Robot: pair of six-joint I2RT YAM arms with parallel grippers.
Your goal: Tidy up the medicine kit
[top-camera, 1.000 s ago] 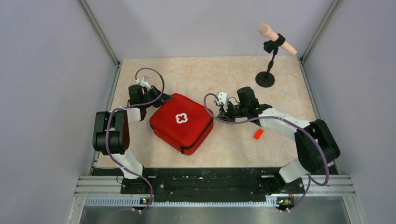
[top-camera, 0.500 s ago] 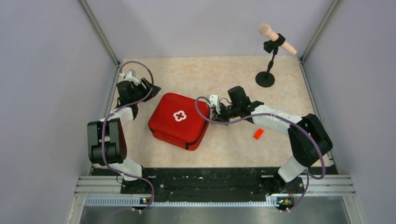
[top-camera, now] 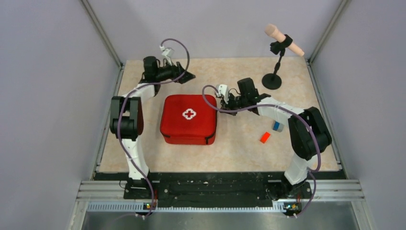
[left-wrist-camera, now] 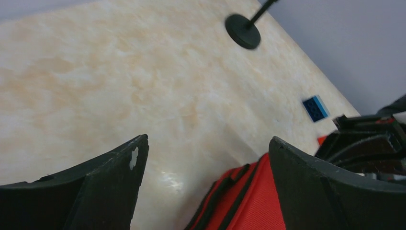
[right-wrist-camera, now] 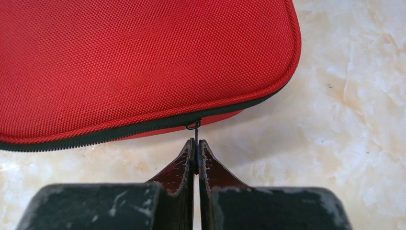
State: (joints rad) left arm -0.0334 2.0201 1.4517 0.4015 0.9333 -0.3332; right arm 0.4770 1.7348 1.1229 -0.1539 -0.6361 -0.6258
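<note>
Though overhead hides it, right fingers (right-wrist-camera: 183, 165) pinch zipper pull (right-wrist-camera: 196, 140); left fingers (left-wrist-camera: 107, 184) wide.

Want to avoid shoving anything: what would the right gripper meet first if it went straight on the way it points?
The kit. The right gripper, shut on the zipper pull, points straight at the kit's zippered edge, close ahead, and nothing else lies between.
</note>
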